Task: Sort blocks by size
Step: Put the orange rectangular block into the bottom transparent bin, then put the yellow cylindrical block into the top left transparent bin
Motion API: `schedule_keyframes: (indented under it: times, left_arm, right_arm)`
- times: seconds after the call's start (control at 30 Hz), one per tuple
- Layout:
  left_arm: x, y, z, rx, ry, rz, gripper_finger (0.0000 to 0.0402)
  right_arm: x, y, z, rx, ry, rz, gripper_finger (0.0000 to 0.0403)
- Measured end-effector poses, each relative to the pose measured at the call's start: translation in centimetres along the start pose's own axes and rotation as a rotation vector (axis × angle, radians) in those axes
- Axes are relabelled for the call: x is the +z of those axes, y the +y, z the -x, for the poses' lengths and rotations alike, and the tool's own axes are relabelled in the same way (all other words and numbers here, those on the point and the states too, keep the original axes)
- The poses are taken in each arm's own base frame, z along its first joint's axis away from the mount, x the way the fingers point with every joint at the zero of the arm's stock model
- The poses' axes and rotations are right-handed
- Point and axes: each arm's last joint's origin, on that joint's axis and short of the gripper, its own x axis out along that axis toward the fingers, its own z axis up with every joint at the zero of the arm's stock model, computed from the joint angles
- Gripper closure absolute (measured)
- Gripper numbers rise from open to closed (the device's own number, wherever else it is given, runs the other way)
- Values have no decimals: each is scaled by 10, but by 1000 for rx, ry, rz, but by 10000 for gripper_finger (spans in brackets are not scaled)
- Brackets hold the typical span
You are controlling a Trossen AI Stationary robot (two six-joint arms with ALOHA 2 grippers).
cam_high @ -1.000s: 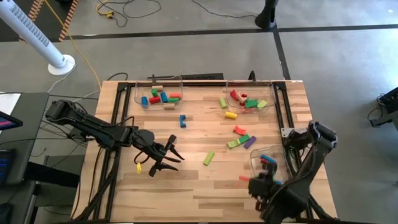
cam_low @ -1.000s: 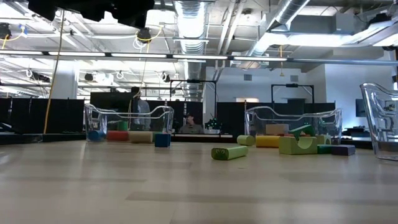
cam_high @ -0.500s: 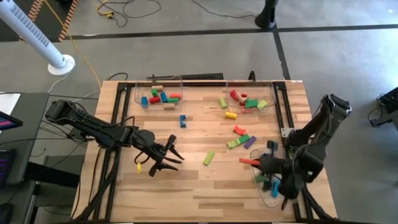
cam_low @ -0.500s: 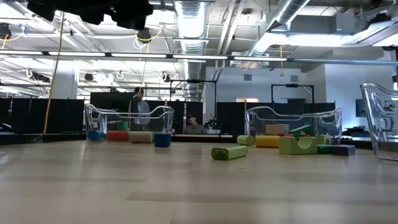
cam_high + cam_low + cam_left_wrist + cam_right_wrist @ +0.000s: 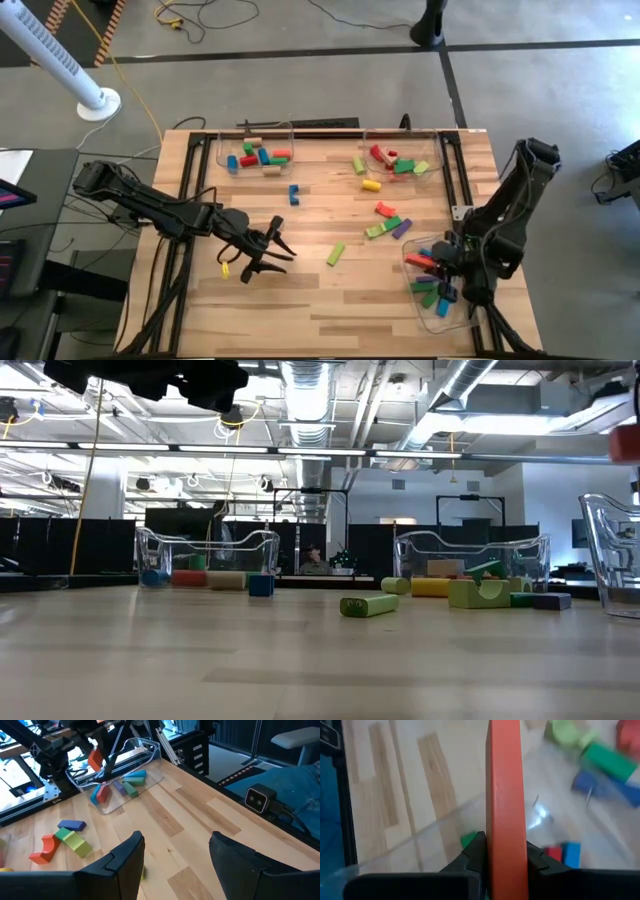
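Blocks lie loose on the table: a blue one (image 5: 294,193), a yellow one (image 5: 371,185), a green bar (image 5: 335,254) and an orange, green and purple cluster (image 5: 390,222). More fill two clear trays at the far edge (image 5: 255,152), (image 5: 398,160). My right gripper (image 5: 432,264) is shut on an orange-red bar (image 5: 506,795) above a third clear tray (image 5: 437,290) at the right, which holds several blocks. Left of the middle, my left gripper (image 5: 272,251) hovers open over the table with nothing between its fingers (image 5: 131,855). My right gripper pinches the orange-red bar's two long sides (image 5: 506,855) between its two fingers, near one end. The fingers slant downward and the bar runs on ahead of them, along their line. It hangs clear above the tray (image 5: 95,757).
A small yellow piece (image 5: 223,270) hangs from the cable by my left gripper. Black frame rails run along the table's left and right sides (image 5: 190,180). Bare wood stretches across the near middle of the table (image 5: 330,300).
My right gripper has carried the orange-red bar from beside the tray's near left corner toward the far edge and to the right, and now stands above the tray. It has turned and tipped on the way and stayed shut on the bar.
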Motion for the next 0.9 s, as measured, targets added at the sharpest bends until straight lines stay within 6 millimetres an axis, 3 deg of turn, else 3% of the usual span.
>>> schedule_keyframes:
  times: [0.43,0.9]
  left_arm:
    - [0,0,0,0,1,10,188]
    - [-1,0,0,-2,10,17,188]
  right_arm:
    - [-37,-11,-18,19,99,-179,307]
    - [-40,-11,-18,15,106,-258,242]
